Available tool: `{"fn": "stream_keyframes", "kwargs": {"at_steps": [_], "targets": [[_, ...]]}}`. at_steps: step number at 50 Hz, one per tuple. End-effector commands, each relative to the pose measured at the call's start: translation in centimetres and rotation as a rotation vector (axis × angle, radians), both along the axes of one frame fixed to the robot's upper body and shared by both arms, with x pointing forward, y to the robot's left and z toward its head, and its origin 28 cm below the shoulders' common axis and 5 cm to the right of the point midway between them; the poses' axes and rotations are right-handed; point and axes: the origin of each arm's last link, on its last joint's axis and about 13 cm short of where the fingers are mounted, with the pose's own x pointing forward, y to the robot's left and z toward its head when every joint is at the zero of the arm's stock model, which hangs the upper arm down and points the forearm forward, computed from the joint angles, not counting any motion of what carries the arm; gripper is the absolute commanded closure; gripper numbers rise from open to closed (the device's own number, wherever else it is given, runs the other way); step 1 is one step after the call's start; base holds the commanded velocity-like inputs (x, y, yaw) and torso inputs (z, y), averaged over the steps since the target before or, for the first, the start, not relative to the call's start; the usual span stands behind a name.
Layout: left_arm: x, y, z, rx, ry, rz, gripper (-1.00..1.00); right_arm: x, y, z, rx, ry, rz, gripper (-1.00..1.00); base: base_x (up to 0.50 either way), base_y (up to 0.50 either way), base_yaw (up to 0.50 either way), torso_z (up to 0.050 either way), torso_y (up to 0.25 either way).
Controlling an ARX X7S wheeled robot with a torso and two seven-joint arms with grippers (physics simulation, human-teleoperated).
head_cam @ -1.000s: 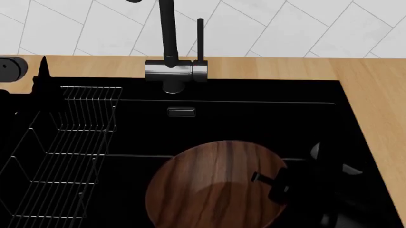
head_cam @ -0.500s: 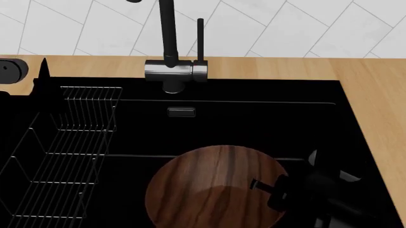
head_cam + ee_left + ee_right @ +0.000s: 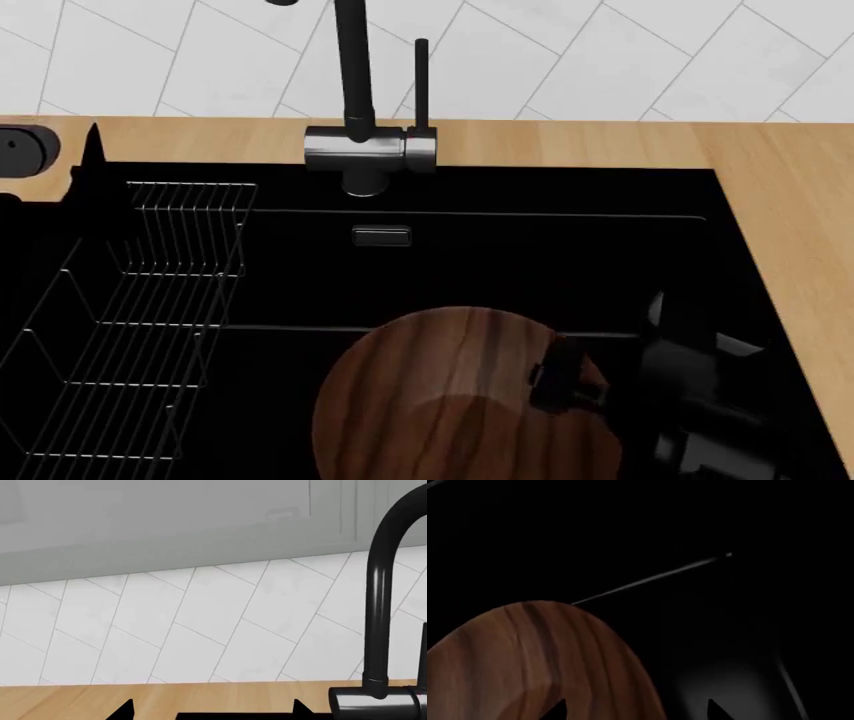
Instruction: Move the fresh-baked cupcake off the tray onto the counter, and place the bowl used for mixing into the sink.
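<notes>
I'm looking at a home kitchen: a matte black sink (image 3: pixel 534 260) set into a pale wood bench (image 3: pixel 787 200), a dark faucet (image 3: pixel 358 100) at its back edge, a wire rack (image 3: pixel 134 320) inside the basin, and white herringbone wall tile (image 3: pixel 200 625) under grey cabinets (image 3: pixel 167 515).

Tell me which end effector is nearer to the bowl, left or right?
Right. The right end effector is at the rim of the bowl over the sink. The left end effector faces the wall and the faucet, away from the bowl.
</notes>
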Motion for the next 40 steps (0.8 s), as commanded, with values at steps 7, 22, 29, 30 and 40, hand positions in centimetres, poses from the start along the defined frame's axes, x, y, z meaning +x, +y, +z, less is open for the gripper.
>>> {"fn": "stream_keyframes", "kwargs": {"at_steps": [7,22,29,30,40], "targets": [[-0.2,-0.1,0.3,0.005,-0.003,-0.003,-1.00,-0.7,-0.1,4.5,-0.064,-0.086,0.014,-1.00,0.00,0.00,0.00,0.000,0.000],[-0.4,-0.2,0.6,0.005,-0.010,-0.006,-1.00,-2.8,-0.6,8.5,-0.117,-0.167,0.012,-1.00,0.00,0.00,0.00,0.000,0.000],[-0.5,-0.2,0.6,0.007,-0.013,-0.006,-1.00,-4.0,-1.0,10.3,-0.153,-0.206,-0.002,-1.00,0.00,0.00,0.00,0.000,0.000],[-0.4,-0.2,0.5,0.006,-0.012,-0.007,-1.00,-4.4,-1.1,10.9,-0.162,-0.218,-0.003,-1.00,0.00,0.00,0.00,0.000,0.000],[-0.6,-0.2,0.6,0.008,-0.014,-0.009,-1.00,-6.5,-1.5,13.1,-0.212,-0.266,-0.026,-1.00,0.00,0.00,0.00,0.000,0.000]]}}
